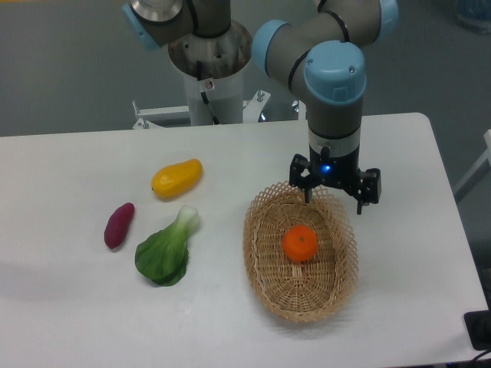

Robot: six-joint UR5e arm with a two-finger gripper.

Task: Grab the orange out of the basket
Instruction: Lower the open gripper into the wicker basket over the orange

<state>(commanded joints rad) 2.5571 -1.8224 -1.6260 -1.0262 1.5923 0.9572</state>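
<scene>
The orange is sitting in the middle of the basket, which is lying toward the counter's right edge. The end effector is hanging above the basket's far rim, fingers spread wide and holding nothing. To grasp well, I judge it should be centring over the fruit and descending straight, keeping its fingers off the wicker.

A grey-tubed arm with light-blue joint caps carries a black gripper showing a small blue light.
</scene>
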